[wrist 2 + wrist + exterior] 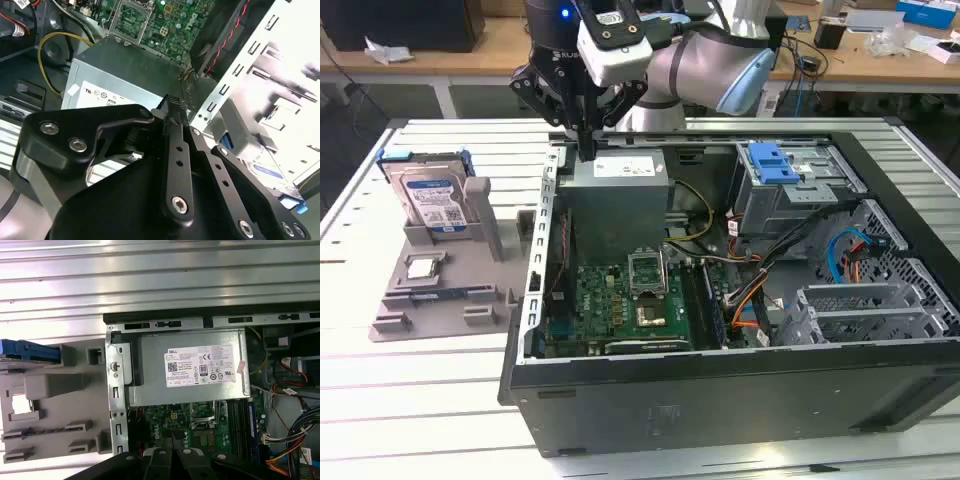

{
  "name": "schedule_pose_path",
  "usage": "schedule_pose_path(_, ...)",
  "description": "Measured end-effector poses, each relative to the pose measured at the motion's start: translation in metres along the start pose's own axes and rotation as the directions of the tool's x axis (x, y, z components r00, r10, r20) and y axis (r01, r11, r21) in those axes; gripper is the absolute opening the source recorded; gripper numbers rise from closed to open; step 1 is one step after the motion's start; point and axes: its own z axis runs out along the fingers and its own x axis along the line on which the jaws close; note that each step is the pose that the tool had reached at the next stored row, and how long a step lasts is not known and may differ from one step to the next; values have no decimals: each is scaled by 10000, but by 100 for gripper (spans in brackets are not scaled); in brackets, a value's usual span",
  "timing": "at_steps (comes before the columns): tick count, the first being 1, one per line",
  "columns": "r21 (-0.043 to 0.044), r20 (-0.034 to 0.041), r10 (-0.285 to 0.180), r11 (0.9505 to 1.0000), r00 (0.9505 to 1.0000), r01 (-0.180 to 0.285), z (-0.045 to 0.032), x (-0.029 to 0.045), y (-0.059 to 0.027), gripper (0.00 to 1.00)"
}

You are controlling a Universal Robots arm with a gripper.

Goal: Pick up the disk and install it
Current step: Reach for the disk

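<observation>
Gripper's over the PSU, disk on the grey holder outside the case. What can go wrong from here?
1. The gripper, shut and empty, sits close over the power supply beside the case wall; swinging toward the disk might clip that wall.
2. The disk leans tilted in the grey holder with a CPU chip next to it; an off-centre grasp might slip or knock the chip.
3. Loose cables beside the drive cage might snag during insertion.

disk [433, 200], upper left of the exterior view: silver, blue-and-white label, blue bracket | stand [440, 295]: plain grey | motherboard [620, 300]: green | drive cage [790, 195]: grey, blue latch | power supply [620, 205]: grey, white label | gripper [586, 150]: black | table [420, 400]: white, slatted
</observation>
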Motion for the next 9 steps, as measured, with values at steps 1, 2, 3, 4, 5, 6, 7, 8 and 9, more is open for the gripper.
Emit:
schedule_pose_path(1,0,0,1,10000,10000,-1,-1,50,-4,11)
schedule_pose_path(2,1,-1,1,10000,10000,-1,-4,119,-9,11)
schedule_pose_path(3,0,0,0,10000,10000,0,-5,172,-13,11)
schedule_pose_path(4,0,0,2,10000,10000,-2,-6,209,-16,11)
schedule_pose_path(5,0,0,2,10000,10000,-2,-6,224,-17,11)
schedule_pose_path(6,0,0,1,10000,10000,-1,-6,239,-18,11)
schedule_pose_path(7,0,0,1,10000,10000,-1,-7,255,-19,11)
schedule_pose_path(8,-1,1,1,10000,10000,-1,-7,265,-20,11)
schedule_pose_path(9,0,0,0,10000,10000,0,-7,275,-21,11)
